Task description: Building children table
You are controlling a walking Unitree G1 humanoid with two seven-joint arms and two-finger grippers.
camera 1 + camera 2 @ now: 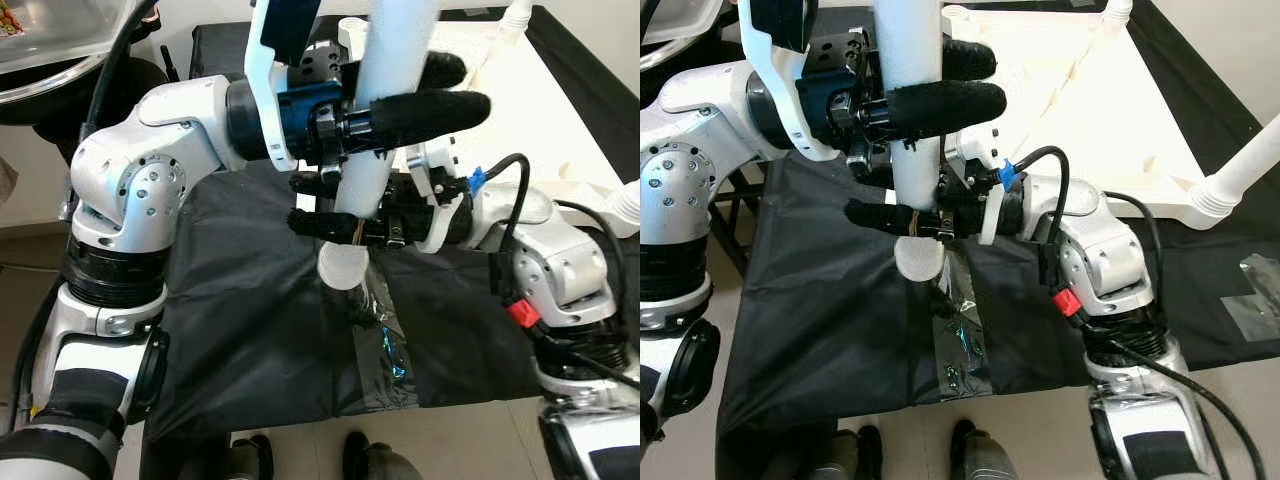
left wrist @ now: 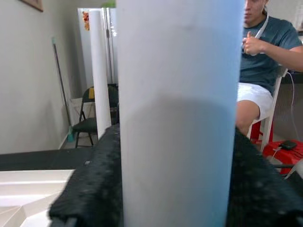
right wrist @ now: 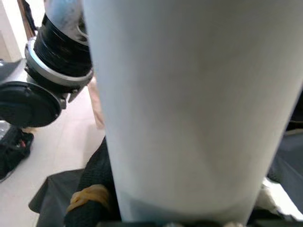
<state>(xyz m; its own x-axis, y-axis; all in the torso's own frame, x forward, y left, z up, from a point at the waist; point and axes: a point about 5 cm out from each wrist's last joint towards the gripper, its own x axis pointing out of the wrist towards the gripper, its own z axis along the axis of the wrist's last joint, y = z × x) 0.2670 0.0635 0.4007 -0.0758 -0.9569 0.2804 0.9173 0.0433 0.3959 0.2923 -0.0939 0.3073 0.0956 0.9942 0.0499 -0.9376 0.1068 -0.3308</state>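
Table top (image 1: 1110, 110): white, lying upside down on the black-draped bench, ribs showing. Looks like at least two legs are already on it, one at the far corner (image 1: 1118, 14) and one at the near right corner (image 1: 1245, 170), so I'd say it's partway built.
Black cover (image 1: 260, 300): dark cloth over the work surface, with a clear strip of tape (image 1: 958, 340) stuck near the front edge.
Loose leg (image 1: 375, 130): white tube held roughly upright in front of the robot, rounded end hanging just above the cloth, well apart from the table top. Not fitted yet, so this one still has to go over and into its socket.
Left gripper (image 1: 400, 110): fingers clamped around the upper part of the leg.
Right gripper (image 1: 325, 205): pinching the same leg lower down, just above the rounded end.
Room: pale wall, tiled floor, a broom and a dark chair (image 2: 90, 118) off in the back.
Person (image 2: 265, 61): sitting on a stool behind, teal shirt, white shorts, not touching anything.
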